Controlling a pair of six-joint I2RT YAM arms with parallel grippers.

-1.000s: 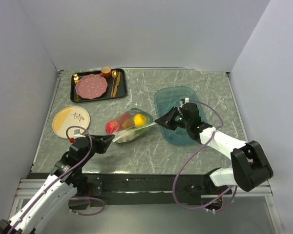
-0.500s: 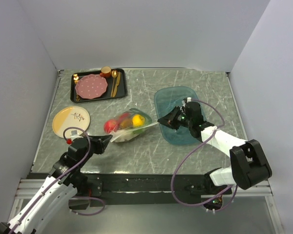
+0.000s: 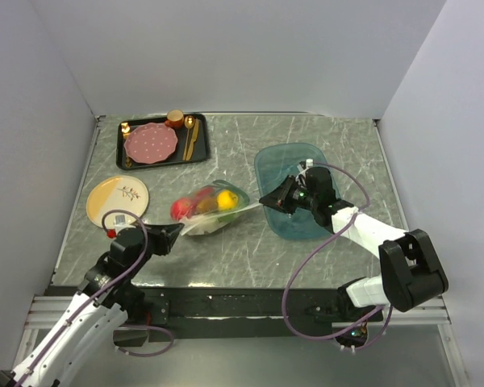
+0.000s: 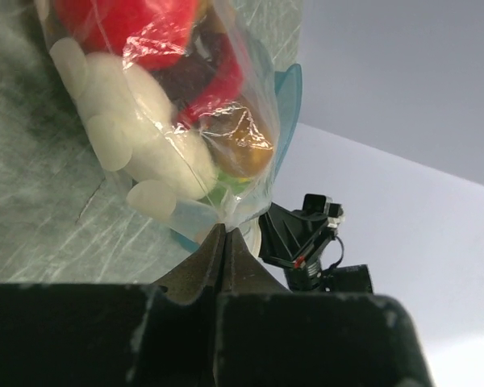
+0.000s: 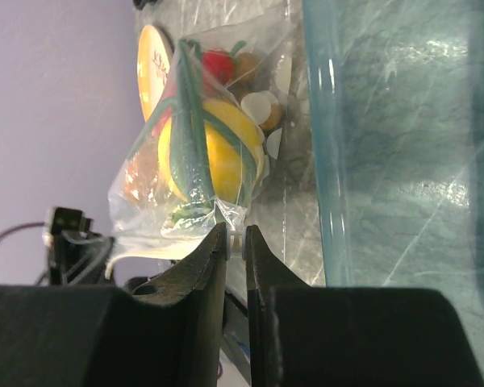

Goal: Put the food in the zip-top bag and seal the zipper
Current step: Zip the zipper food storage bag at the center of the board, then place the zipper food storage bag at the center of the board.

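Though clear, bag (image 3: 226, 214) full of food (image 3: 203, 201)

Filled bag (image 3: 214, 211) held at both ends by the left gripper (image 3: 176, 232) and the right gripper (image 3: 265, 199).
A red apple (image 3: 182, 210) and a yellow fruit (image 3: 225, 198) show through the clear plastic. The bag lies on the grey table (image 3: 331, 137), left of the teal tray (image 3: 278, 161), which the right arm crosses.

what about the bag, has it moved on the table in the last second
No, not visibly. The zip-top bag lies just as far from the teal tray on one side and the yellow plate on the other as before.
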